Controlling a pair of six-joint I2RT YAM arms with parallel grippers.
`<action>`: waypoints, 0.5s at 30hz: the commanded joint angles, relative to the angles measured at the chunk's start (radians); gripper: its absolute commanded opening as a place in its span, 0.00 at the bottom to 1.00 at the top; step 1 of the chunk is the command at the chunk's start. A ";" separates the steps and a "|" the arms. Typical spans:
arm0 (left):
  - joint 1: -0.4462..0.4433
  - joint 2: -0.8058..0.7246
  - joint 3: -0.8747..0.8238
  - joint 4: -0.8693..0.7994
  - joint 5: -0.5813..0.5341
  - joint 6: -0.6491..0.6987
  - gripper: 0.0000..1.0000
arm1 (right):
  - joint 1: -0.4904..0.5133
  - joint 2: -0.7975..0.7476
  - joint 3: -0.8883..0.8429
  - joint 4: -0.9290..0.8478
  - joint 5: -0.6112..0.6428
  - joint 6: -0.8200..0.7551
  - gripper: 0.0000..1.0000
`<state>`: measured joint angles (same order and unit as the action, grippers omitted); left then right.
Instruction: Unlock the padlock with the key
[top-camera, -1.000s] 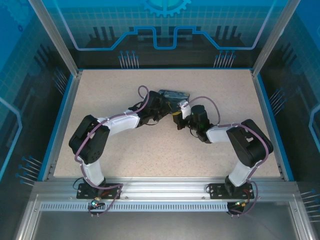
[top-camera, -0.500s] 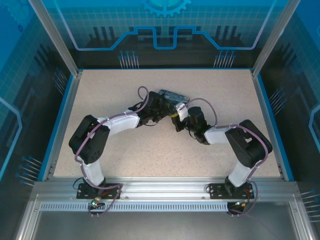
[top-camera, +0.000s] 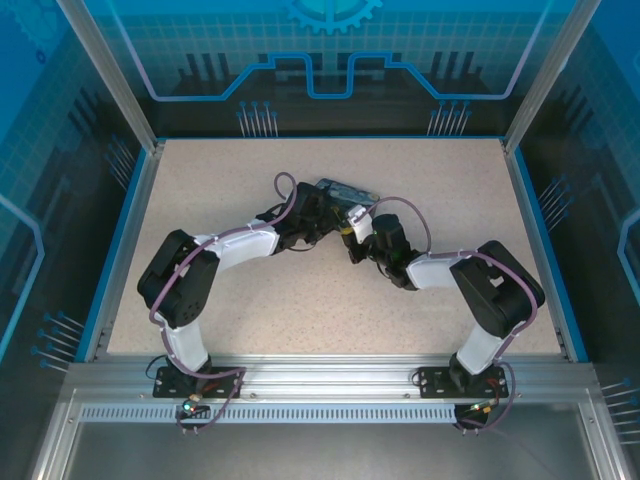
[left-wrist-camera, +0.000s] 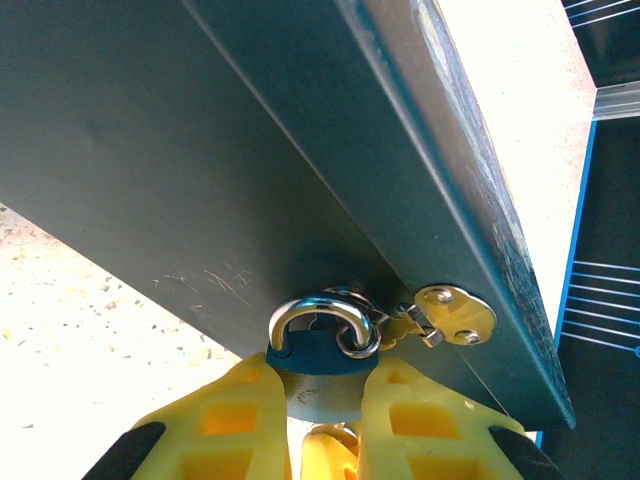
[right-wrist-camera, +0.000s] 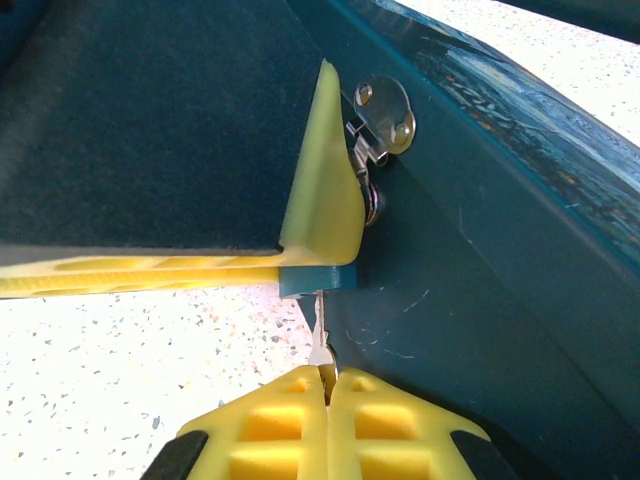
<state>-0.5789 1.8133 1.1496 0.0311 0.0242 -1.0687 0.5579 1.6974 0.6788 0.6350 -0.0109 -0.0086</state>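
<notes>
Left gripper (left-wrist-camera: 325, 395) clamps the padlock (left-wrist-camera: 315, 352) body, shackle through the hasp (left-wrist-camera: 455, 312) on the box (left-wrist-camera: 180, 150). Right gripper (right-wrist-camera: 325, 385) is pinched shut on the key (right-wrist-camera: 320, 340), its shaft aimed straight at the padlock's underside (tip contact unclear). Insert along that axis.

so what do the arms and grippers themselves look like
Both the left arm and right arm have bulky black joints with white link covers, and a lilac cable loops along each. The left gripper and right gripper have bright yellow plastic fingers with moulded rectangular pockets, on black mounts.
</notes>
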 joint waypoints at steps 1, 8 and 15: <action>-0.015 0.001 0.024 0.032 0.062 -0.007 0.16 | 0.034 -0.038 0.027 0.077 -0.034 -0.031 0.00; -0.016 0.006 0.019 0.037 0.063 -0.007 0.15 | -0.037 -0.027 0.000 0.205 -0.168 0.123 0.00; -0.016 0.015 0.015 0.056 0.070 -0.012 0.15 | -0.073 0.006 0.014 0.235 -0.298 0.228 0.00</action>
<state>-0.5789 1.8133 1.1496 0.0650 0.0349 -1.0752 0.4870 1.7000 0.6662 0.6930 -0.1688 0.1516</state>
